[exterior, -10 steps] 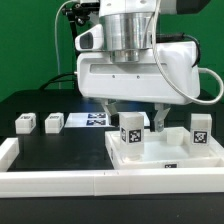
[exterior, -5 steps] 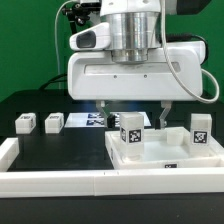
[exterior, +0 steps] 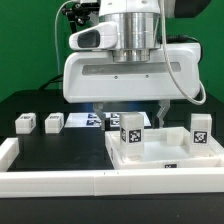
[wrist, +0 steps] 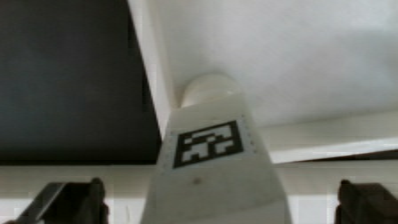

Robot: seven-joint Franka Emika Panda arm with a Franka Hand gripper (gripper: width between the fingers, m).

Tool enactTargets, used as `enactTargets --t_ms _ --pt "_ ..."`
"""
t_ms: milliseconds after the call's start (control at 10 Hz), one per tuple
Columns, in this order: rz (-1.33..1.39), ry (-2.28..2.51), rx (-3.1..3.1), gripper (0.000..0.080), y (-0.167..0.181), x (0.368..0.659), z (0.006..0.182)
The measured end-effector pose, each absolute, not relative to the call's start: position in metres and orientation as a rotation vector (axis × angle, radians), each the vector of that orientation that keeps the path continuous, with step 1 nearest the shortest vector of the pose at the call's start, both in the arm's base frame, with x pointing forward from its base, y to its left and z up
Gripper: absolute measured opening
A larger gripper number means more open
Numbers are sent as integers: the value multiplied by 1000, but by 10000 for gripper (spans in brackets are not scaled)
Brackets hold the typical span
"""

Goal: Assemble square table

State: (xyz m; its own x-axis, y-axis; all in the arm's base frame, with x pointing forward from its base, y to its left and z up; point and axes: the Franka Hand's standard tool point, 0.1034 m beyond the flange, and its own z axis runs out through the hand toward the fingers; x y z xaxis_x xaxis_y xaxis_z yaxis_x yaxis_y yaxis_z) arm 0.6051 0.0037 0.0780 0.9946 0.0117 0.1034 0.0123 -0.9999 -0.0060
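2 loose leg blocks (exterior: 24, 122), seen in exterior view only

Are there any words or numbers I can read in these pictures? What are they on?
No words, numbers or brand names can be read anywhere.
There are only black-and-white square tags. They are patterns, not letters, and they are on the legs, the tabletop edge and the marker board.

The marker board (exterior: 90, 119) lies flat on the black table (exterior: 60, 150), behind the white border rail (exterior: 60, 181).
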Motion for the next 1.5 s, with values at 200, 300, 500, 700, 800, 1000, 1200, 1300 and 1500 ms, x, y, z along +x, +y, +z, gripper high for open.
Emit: enactTargets --t_ms 200,300,500,700,800,1000,1200,1300,1500 --pt "-162 -18 -3131 482 3 605 78" --pt "-162 -18 -3131 284 3 605 78" --pt "-162 -6 -3130 289 3 605 78" --pt "-162 19 -3130 289 3 605 78" --pt "-161 138 -3120 289 4 605 78" --pt "-157 424 -3083 289 3 605 77" --pt "-152 692 -3021 290 2 605 77" --pt "-149 788 -2992 290 2 605 77" --pt "-137 1086 -2878 290 1 604 76"
